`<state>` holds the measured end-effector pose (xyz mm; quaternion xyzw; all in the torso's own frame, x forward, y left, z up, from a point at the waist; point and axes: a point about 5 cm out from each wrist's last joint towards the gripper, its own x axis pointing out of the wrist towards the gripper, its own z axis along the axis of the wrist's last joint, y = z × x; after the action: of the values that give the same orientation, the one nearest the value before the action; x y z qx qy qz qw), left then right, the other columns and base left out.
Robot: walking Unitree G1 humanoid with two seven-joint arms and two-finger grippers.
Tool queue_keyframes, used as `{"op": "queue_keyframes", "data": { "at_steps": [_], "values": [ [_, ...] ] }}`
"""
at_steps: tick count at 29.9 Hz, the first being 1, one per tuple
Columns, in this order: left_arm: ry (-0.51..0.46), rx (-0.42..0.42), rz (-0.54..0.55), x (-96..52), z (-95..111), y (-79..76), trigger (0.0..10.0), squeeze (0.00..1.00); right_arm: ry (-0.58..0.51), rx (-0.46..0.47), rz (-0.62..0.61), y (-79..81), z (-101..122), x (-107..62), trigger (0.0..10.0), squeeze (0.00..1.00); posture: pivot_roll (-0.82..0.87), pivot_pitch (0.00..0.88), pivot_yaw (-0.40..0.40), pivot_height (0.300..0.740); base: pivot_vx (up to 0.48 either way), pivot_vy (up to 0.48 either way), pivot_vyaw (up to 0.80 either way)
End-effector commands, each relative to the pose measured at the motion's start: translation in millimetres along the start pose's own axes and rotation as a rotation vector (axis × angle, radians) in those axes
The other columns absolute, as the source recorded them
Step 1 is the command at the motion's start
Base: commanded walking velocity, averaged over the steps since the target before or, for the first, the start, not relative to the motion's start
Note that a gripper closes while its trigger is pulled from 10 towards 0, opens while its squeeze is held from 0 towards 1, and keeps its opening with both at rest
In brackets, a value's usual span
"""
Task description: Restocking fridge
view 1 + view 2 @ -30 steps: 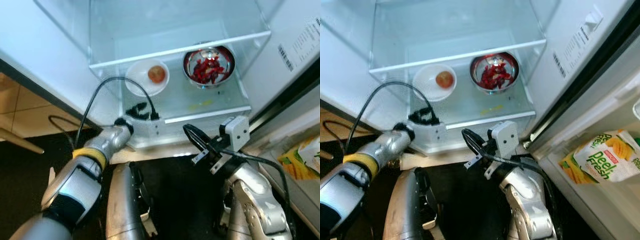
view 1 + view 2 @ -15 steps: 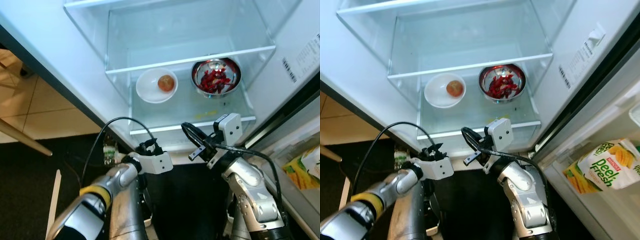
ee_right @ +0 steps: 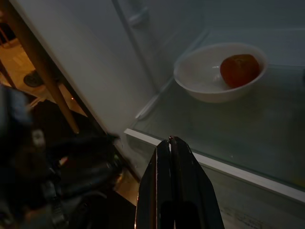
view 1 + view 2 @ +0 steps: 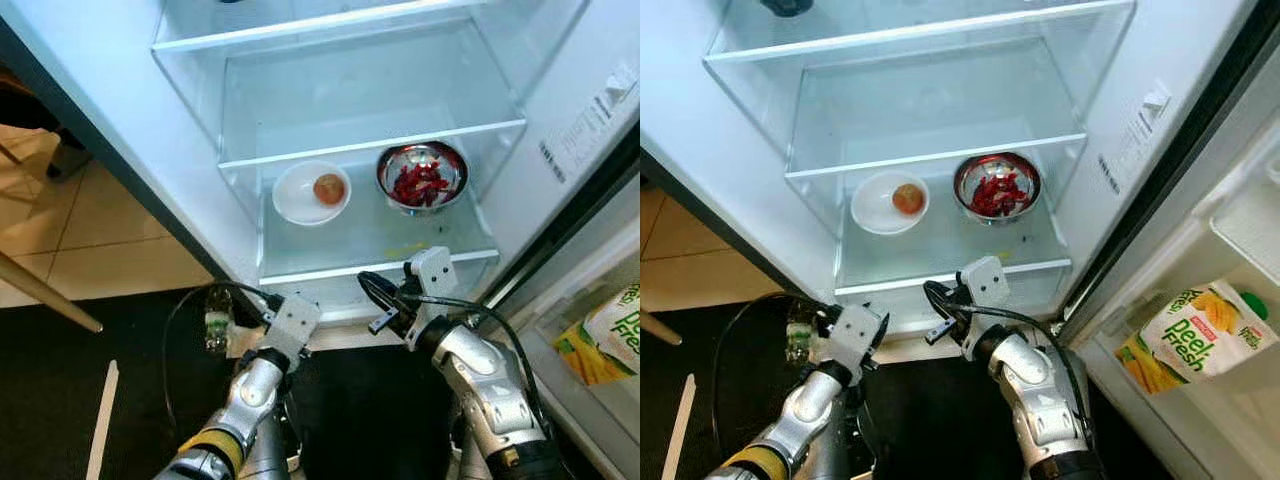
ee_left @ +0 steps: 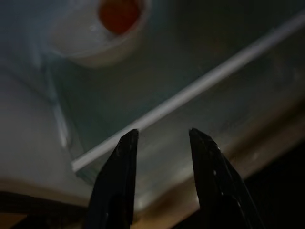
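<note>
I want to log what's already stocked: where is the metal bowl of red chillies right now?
The metal bowl sits on the fridge's lower glass shelf, on the robot's right, beside the white bowl holding an orange fruit.

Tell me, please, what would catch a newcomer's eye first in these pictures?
Most striking is the open fridge, nearly bare: on one glass shelf a white bowl holding a round orange fruit stands beside a steel bowl of red pieces. Below the shelf's front edge hover the left gripper, open, and the right gripper, shut and empty. A juice carton sits in the door on the right.
</note>
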<state>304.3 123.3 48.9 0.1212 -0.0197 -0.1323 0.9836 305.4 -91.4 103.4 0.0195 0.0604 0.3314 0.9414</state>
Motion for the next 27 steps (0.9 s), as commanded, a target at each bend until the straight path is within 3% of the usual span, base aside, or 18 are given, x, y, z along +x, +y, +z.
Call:
{"op": "queue_keyframes", "data": {
  "at_steps": [1,2,6,12,17,19,27],
  "values": [
    [0.025,-0.084,0.016,-9.5,-9,-3.9,10.0,0.0,0.025,0.008,-0.016,-0.8,-9,0.2,10.0,0.0,-0.05,0.213,0.113,0.45,0.0,0.0,0.0],
    [0.028,-0.142,0.027,-12.7,-11,-4.2,10.0,0.0,0.026,0.02,-0.04,-6.3,-12,1.0,10.0,0.0,-0.05,0.202,0.112,0.45,0.0,0.0,0.0],
    [0.045,-0.226,0.032,-21.6,-18,-4.9,10.0,0.0,0.027,0.046,-0.095,-20.0,-17,0.3,10.0,0.0,-0.04,0.182,0.102,0.464,0.0,0.0,0.0],
    [0.064,-0.245,0.021,-25.2,-23,-3.9,10.0,0.0,0.049,0.055,-0.114,-25.2,-23,-0.5,10.0,0.0,-0.03,0.161,0.094,0.479,0.0,0.0,0.0],
    [0.139,-0.244,0.006,-32.4,-36,-0.3,10.0,0.0,0.1,0.094,-0.138,-29.0,-42,-3.5,10.0,0.0,-0.03,0.137,0.086,0.493,0.0,0.0,0.0],
    [0.17,-0.329,0.034,-33.0,-40,6.6,10.0,0.0,0.108,0.134,-0.13,-25.5,-50,-2.4,10.0,0.0,-0.03,0.123,0.081,0.507,0.0,0.0,0.0],
    [0.168,-0.35,-0.02,-30.2,-38,6.7,10.0,0.0,0.13,0.132,-0.122,-23.5,-57,-0.5,10.0,0.0,-0.02,0.107,0.075,0.531,0.0,0.0,0.0]
  ]
}}
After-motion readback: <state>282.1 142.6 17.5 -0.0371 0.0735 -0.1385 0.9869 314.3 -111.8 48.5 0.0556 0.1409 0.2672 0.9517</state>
